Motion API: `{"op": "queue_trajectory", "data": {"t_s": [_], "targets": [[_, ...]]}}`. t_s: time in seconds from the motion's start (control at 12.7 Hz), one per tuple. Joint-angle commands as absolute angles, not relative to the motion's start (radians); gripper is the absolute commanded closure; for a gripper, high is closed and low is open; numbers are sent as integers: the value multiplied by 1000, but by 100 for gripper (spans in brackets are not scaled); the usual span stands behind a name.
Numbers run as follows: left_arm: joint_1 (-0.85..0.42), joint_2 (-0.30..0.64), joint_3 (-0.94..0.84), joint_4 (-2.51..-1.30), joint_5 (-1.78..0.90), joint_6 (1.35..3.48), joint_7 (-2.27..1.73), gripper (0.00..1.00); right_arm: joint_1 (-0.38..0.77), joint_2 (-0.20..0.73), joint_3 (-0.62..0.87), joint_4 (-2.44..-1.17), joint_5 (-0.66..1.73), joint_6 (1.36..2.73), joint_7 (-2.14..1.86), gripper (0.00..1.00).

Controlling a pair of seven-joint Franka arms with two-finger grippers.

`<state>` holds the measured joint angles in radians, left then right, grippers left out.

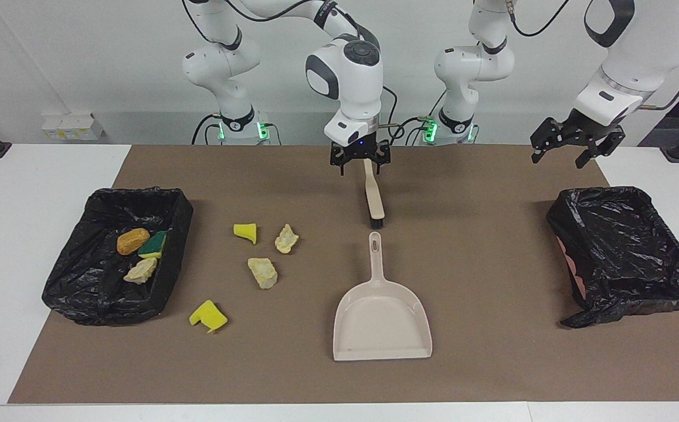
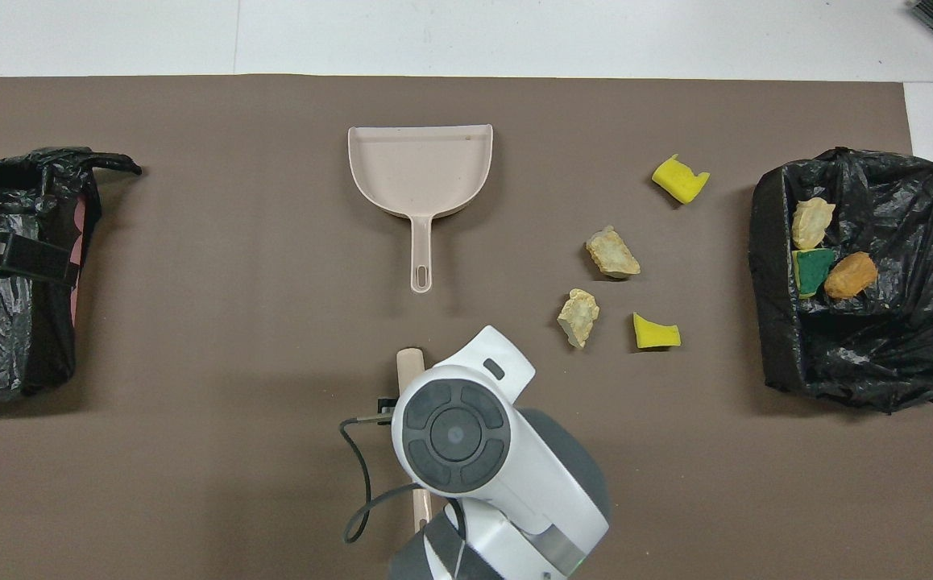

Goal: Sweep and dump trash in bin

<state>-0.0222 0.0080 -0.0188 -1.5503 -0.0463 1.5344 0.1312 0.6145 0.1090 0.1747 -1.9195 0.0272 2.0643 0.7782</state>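
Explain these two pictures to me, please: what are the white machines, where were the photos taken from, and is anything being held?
The white machines are two robot arms, each ending in a two-finger gripper. One picture looks at them from across the table; the other looks down from above their own end.

On the brown mat lie a beige plastic dustpan, a beige brush nearer to the robots, and four loose scraps of trash: two yellow sponge pieces and two pale rock-like lumps. Three more scraps sit in the black-lined bin at the right arm's end. A second black-lined bin at the left arm's end shows no scraps.

The right gripper hangs open over the brush handle, holding nothing. The left gripper waits open, near the second bin.
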Motion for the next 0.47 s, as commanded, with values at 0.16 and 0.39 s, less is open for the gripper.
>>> {"op": "queue_trajectory", "data": {"t_s": [0.16, 0.39], "targets": [[-32, -2, -9, -1549, -31, 1519, 141, 0, 722, 119, 172, -1997, 61, 2144, 916, 0], [-32, -2, -9, -1549, -31, 1519, 141, 0, 750, 164, 170, -2008, 52, 2220, 934, 0]]}}
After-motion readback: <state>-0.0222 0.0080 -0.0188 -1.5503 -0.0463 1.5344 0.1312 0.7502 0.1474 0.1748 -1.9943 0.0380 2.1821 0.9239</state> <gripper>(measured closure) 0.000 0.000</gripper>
